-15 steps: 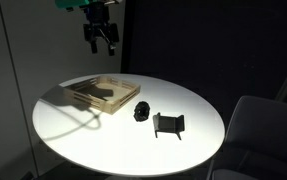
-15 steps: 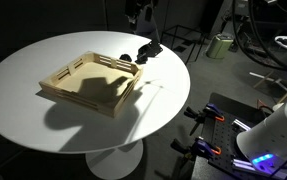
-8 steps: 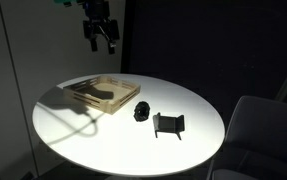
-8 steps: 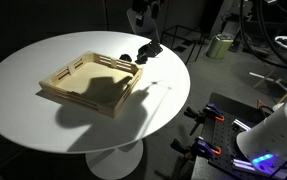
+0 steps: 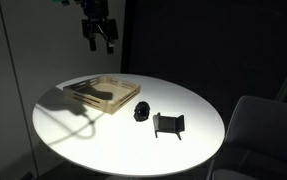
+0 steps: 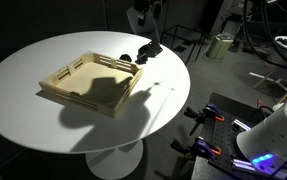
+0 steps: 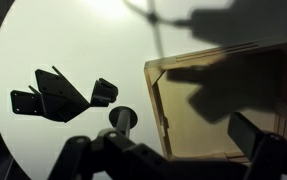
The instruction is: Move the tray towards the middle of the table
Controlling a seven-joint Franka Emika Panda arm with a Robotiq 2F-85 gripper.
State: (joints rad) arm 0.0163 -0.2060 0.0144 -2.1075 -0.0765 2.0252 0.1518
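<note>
The light-wood tray lies on the round white table, toward its far edge, in the first exterior view. My gripper hangs high above the tray's far side, open and empty, touching nothing. It shows at the top edge of an exterior view. In the wrist view the tray fills the right half far below, with my spread fingers dark at the bottom. The gripper's shadow falls across the tray.
A small black roundish object sits just beside the tray's near corner. A black stand-like bracket stands further along the table. Both show in the wrist view, left of the tray. A grey chair stands by the table.
The gripper has stayed at about the same height above the tray. The tray and the black objects have not moved.
</note>
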